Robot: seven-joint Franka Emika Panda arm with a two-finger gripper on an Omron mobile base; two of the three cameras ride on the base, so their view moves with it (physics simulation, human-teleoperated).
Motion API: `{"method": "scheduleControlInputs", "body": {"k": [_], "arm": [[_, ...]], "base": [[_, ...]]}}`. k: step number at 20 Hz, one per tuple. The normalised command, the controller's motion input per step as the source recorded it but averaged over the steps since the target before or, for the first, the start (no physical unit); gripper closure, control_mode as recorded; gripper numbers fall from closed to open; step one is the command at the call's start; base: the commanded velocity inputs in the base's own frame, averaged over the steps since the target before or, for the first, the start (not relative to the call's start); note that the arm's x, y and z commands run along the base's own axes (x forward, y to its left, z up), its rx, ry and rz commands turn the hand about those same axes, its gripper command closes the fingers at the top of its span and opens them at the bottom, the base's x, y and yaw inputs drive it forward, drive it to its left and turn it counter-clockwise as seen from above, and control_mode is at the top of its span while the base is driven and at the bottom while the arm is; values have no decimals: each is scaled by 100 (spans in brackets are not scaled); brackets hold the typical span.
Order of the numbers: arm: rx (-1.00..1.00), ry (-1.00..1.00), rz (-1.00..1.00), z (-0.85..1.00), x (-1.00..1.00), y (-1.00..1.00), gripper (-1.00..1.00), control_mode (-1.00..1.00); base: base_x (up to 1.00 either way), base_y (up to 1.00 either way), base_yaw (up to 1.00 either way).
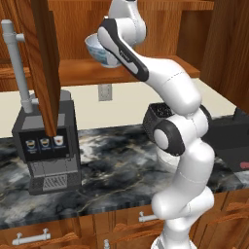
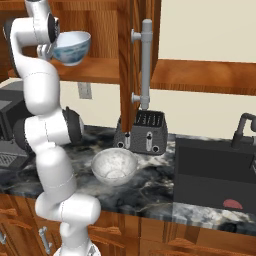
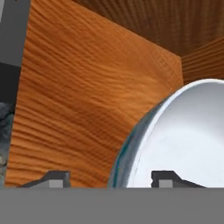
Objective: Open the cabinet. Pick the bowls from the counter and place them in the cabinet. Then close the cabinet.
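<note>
The cabinet point(image 2: 131, 65) is open. The end effector point(image 3: 109, 177) straddles the rim of the blue-patterned bowl point(image 2: 71, 47) at the cabinet shelf, fingers parted and apparently releasing. The speckled bowl point(image 2: 114, 166) remains on the counter point(image 2: 160, 185). Remaining: second bowl, door closure.

Rendered home kitchen. Evidence: dark veined marble counter point(image 1: 107, 160) over wooden drawers point(image 1: 34, 236) with grey bar handles, reddish wood wall cabinet point(image 2: 100, 20) above with open door point(image 2: 131, 60), wall outlet point(image 1: 104, 91) on cream backsplash. Appliances on the counter: coffee machine point(image 1: 46, 146), toaster point(image 2: 142, 132); a sink point(image 2: 212, 175) with faucet point(image 2: 245, 127) at right, plus bowls point(image 2: 114, 166).
</note>
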Motion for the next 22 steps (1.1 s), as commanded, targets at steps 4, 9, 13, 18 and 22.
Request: {"method": "scheduleControlInputs", "body": {"k": [4,9,13,18,22], "arm": [[-5,0,3,0,0,2,-100,-100],[-8,-3,1,-2,-16,4,-100,-100],[-8,-19,0,0,-26,11,-100,-100],[-5,-28,0,0,-20,3,-100,-100],[-6,-28,0,0,-24,0,-100,-100]], "base": [[0,0,0],[0,0,0],[0,0,0],[0,0,0],[0,0,0]]}}
